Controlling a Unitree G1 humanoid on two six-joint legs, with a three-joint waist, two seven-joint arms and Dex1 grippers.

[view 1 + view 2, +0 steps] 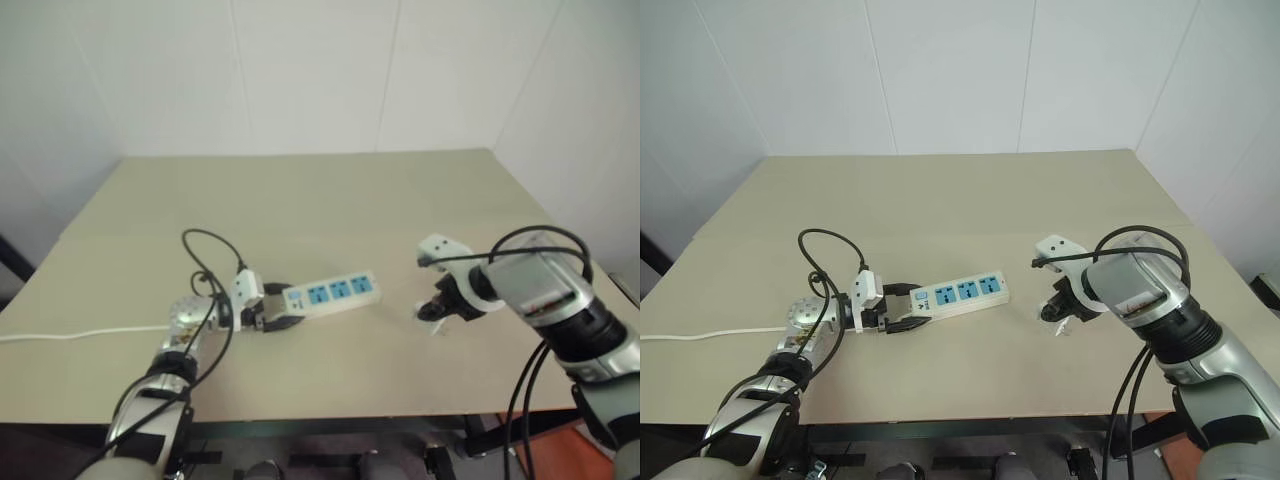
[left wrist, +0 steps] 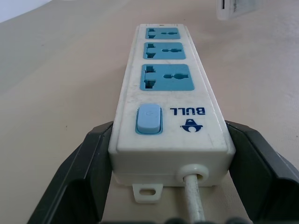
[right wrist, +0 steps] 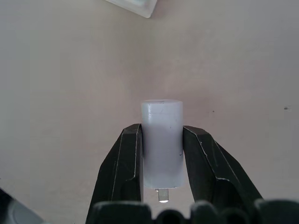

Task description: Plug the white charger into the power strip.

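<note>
We see a rectangular table with a matte beige top, its far edge set against a white wall divided by thin vertical seams. A second white wall meets it at the right. Even, diffuse light falls across the tabletop.

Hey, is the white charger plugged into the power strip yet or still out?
Out. The right claw holds the white charger above the table; all three sockets of the power strip are empty.

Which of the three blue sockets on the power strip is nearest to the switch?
The socket right beside the blue switch, at the power strip's cord end; the other two lie farther along.
</note>
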